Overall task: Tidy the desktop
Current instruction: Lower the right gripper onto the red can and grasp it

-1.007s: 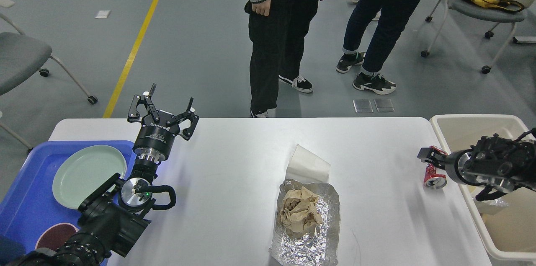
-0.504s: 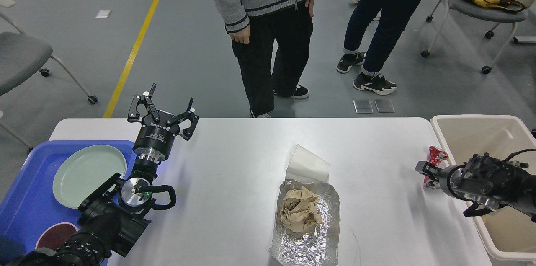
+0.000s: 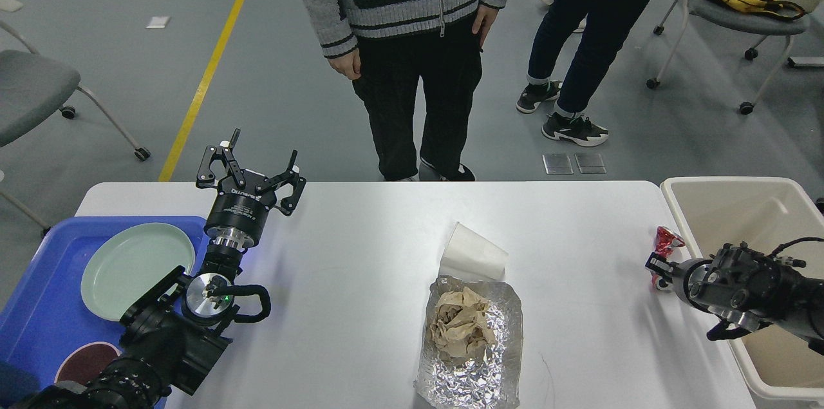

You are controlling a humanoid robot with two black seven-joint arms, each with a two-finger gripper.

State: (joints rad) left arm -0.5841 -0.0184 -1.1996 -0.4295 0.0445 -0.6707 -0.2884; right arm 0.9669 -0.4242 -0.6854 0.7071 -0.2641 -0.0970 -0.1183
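The white counter fills the lower view, its far edge running along the floor where two people stand. At nine o'clock, the left pincer hangs with fingers spread wide, empty, beside the blue tray holding a pale green plate. Open white surface stretches toward center, where a tipped paper cup touches a foil tray of crumpled brown paper. At three o'clock, the right pincer meets a crushed red can at the counter's edge, beside the beige bin; its grip I cannot tell.
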